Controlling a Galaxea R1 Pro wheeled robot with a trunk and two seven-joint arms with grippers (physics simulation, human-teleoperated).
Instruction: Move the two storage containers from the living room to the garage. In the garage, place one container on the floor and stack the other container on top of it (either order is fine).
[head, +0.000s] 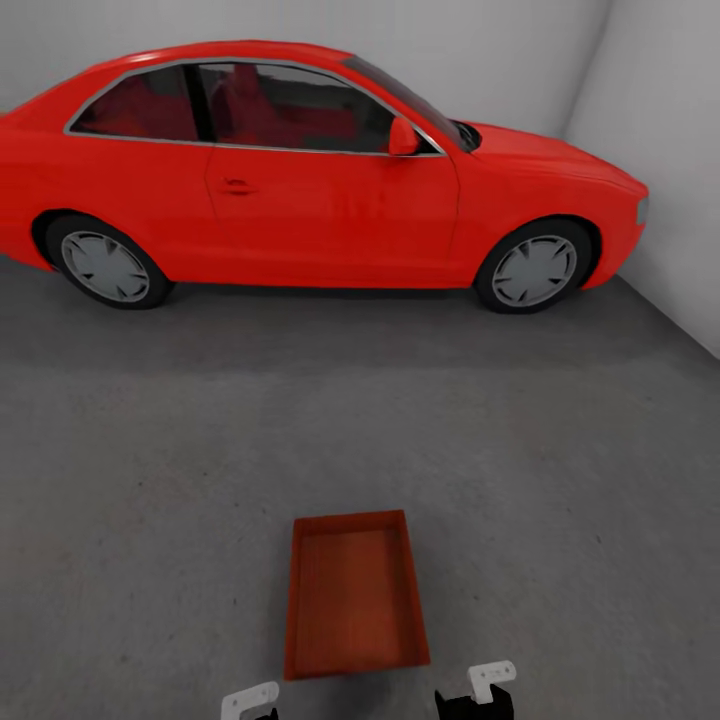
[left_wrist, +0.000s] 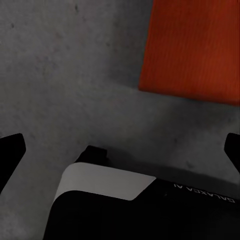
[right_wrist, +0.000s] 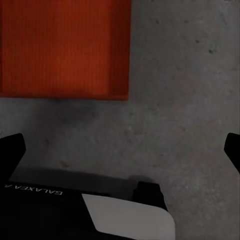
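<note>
Head view: we note one storage container (head: 355, 595) sitting on the dark grey concrete floor (head: 180, 480) of the garage, well short of the red car (head: 310, 170) that stands broadside along the white back wall (head: 420, 40). The container lies between the car and our own arms, its long axis pointing at the car, open top up and nothing inside. The left gripper (head: 250, 700) and right gripper (head: 478, 690) show just beside the corners of the container farthest from the car, neither touching it. Left wrist view: the container (left_wrist: 192, 50) appears as an orange-red slab with fine ribbing, resting on mottled concrete; the left gripper's dark fingertips (left_wrist: 10, 155) stand wide apart at the frame edges, nothing between them. Right wrist view: same ribbed surface (right_wrist: 65, 47), a thin raised rim along one edge; the right gripper's fingertips (right_wrist: 11, 152) are likewise spread and bare. Handling judgement: thin walls and an empty interior suggest a light, fairly stiff bin whose walls may flex if squeezed; the flared rim on a short wall looks the best place to pinch. Whether this is one container or two nested we cannot tell from this angle, though only one rim is evident.
</note>
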